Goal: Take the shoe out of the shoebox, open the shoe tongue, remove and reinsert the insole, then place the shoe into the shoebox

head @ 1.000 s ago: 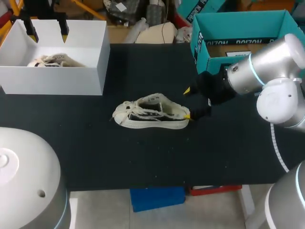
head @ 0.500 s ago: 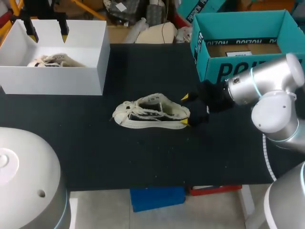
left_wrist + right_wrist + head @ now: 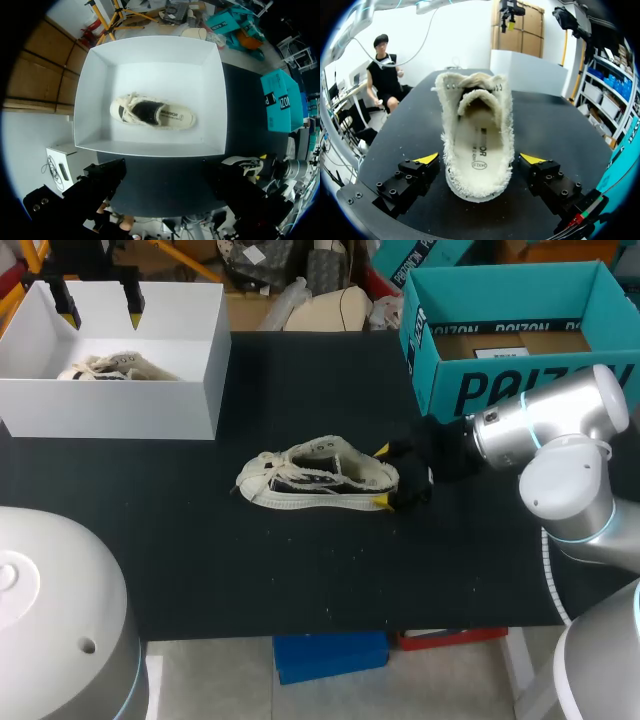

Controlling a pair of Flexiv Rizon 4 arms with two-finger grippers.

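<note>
Cream fleecy shoe (image 3: 477,125) upright on black table (image 3: 200,540), insole showing, right end effector (image 3: 480,159) wide astride its heel

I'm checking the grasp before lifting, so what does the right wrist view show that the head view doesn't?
Only the right wrist view: the insole lying inside the shoe, seen from the heel. Only the head view: a second shoe inside the white box, and the open inside of the teal shoebox. Both: the right gripper open, its fingers either side of the shoe's heel on the black table, with the white box beyond.
</note>
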